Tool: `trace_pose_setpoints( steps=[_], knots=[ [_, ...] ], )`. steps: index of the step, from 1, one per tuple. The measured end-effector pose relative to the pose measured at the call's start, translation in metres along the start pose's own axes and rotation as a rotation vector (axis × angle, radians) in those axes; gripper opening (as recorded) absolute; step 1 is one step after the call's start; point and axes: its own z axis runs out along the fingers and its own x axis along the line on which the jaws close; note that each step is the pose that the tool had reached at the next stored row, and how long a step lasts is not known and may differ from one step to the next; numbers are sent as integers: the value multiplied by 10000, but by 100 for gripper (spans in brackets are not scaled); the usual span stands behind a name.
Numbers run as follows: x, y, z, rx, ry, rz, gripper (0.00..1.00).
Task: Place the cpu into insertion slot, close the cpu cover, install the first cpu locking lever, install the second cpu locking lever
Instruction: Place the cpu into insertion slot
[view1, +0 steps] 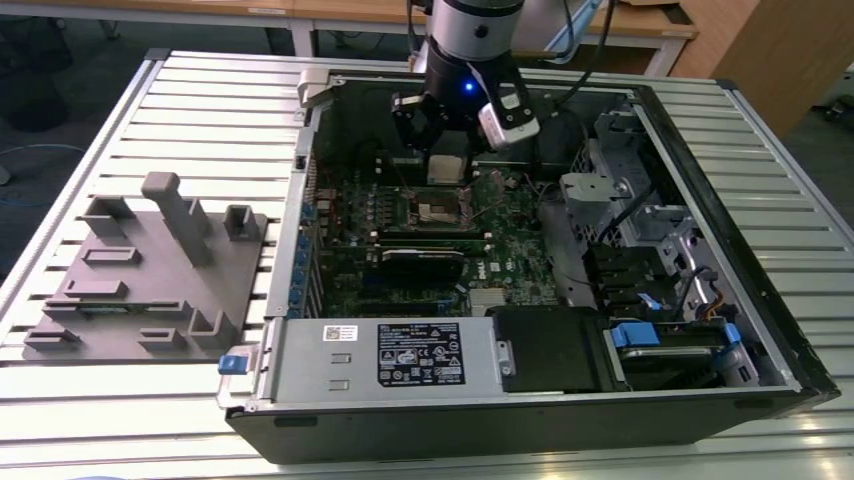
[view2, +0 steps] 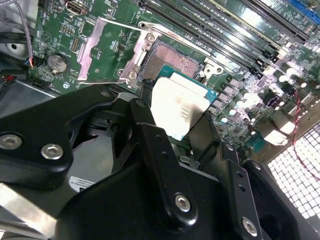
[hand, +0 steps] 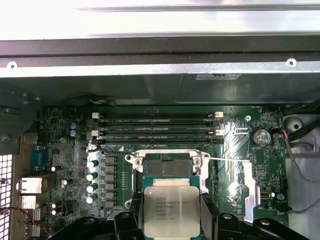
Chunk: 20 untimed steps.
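My gripper (view1: 447, 160) hangs inside the open computer case, shut on the cpu (view1: 447, 168). In both wrist views the black fingers (hand: 131, 220) clamp two opposite edges of the grey-silver chip (hand: 171, 207) (view2: 180, 107). The chip hovers just above and slightly to one side of the insertion slot (hand: 167, 166) (view2: 172, 60) (view1: 438, 210), whose contact field lies uncovered. The cpu cover (view2: 107, 50) (hand: 248, 182), a metal frame with a square window, is swung open beside the socket. A thin lever rod (hand: 225, 159) runs along the socket's edge.
Long memory slots (hand: 157, 127) lie just beyond the socket. A black expansion card (view1: 424, 255) and the power supply (view1: 400, 355) sit nearer the case front. Drive bays (view1: 641, 210) fill the exterior view's right. A grey fixture (view1: 147, 270) stands on the slatted table.
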Motion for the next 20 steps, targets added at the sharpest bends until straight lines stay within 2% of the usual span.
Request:
trace_pose_setpoints(
  steps=[20],
  knots=[
    [-1,-8,81,0,0,0,54]
  ],
)
